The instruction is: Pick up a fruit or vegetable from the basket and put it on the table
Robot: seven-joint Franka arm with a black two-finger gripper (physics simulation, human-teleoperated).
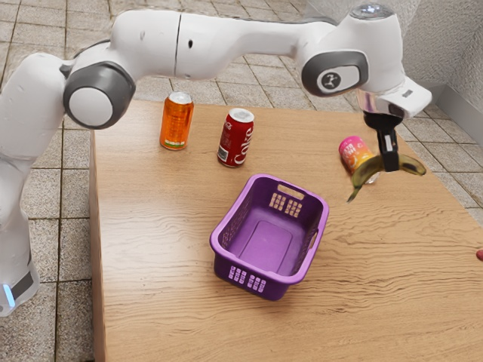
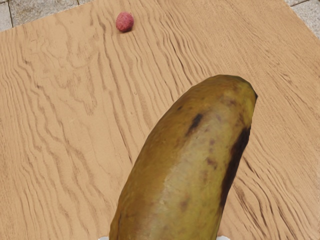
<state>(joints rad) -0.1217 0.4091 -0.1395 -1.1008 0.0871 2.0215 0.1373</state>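
Note:
In the exterior view my gripper (image 1: 389, 160) is shut on a yellow-brown banana (image 1: 411, 165), holding it near its middle above the table's far right part. Dark spots mark the banana (image 2: 187, 165), which looms large at the lower edge of the wrist view. The purple basket (image 1: 264, 245) stands upright on the wooden table (image 1: 166, 302), with nothing seen inside it. It is apart from the gripper, toward the exterior view's left.
A pink and orange can (image 1: 353, 151) lies on its side close behind the banana. A red Coke can (image 1: 236, 139) and an orange can (image 1: 177, 122) stand beyond the basket. One small reddish fruit (image 2: 125, 22) lies on the table, at the exterior view's right edge.

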